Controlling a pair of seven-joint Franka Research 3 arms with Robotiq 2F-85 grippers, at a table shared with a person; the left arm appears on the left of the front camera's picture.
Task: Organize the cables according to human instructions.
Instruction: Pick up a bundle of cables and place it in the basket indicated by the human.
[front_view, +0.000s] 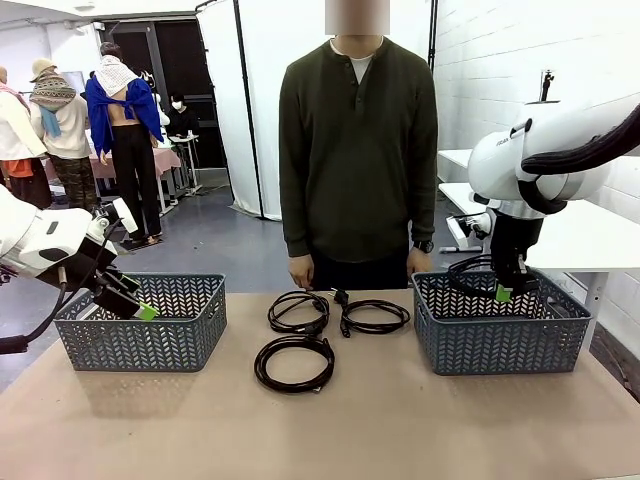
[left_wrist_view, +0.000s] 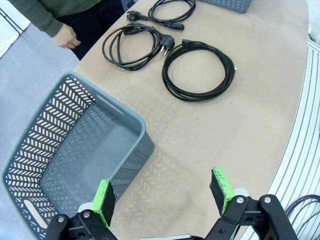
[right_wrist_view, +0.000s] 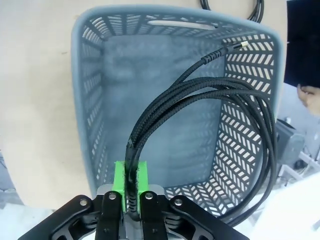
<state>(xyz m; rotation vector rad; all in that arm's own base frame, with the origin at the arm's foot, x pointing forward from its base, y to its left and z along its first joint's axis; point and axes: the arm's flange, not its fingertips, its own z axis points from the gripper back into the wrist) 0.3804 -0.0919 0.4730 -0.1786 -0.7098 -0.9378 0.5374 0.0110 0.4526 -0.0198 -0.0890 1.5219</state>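
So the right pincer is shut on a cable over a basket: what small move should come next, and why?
Probably open the right pincer and let the braided black cable drop. Most of its coil hangs over the bare floor of the grey basket. One side of the loop runs close to the rim, so lowering slightly first might help.

The left arm and right arm are glossy white, rounded shells; a thick black hose runs along the right one. Each ends in a black end effector with bright green pads. On the left end effector and right end effector, silver screws pin the black linkages. The person wears a dark olive long-sleeved henley, a white undershirt and a dark wristwatch.
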